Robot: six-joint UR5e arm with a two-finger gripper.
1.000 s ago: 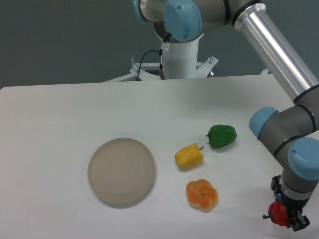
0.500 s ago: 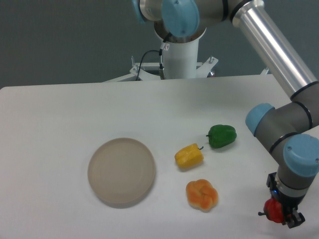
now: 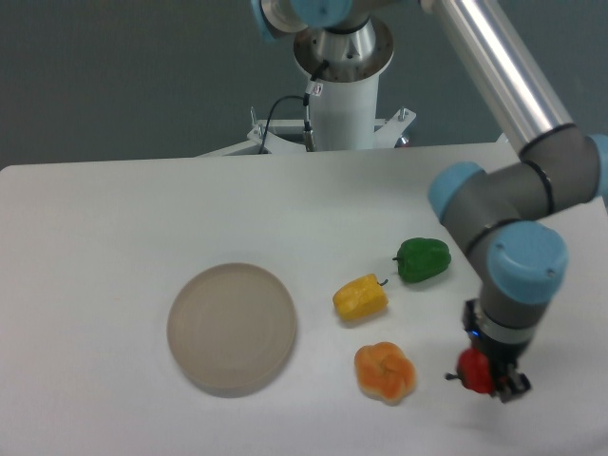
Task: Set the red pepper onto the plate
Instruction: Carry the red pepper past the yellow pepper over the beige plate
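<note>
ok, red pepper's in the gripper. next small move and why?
Probably keep carrying left: the gripper holds the red pepper beside the orange pepper, with the plate further left and bare. Staying high enough to clear the orange one looks wise.

At lower right, the tool [image 3: 491, 377] covers much of the red pepper [image 3: 473, 370]; only its left side and thin stem show. The tool's fingers are visible around the pepper. The arm runs off the frame's top edge.
</note>
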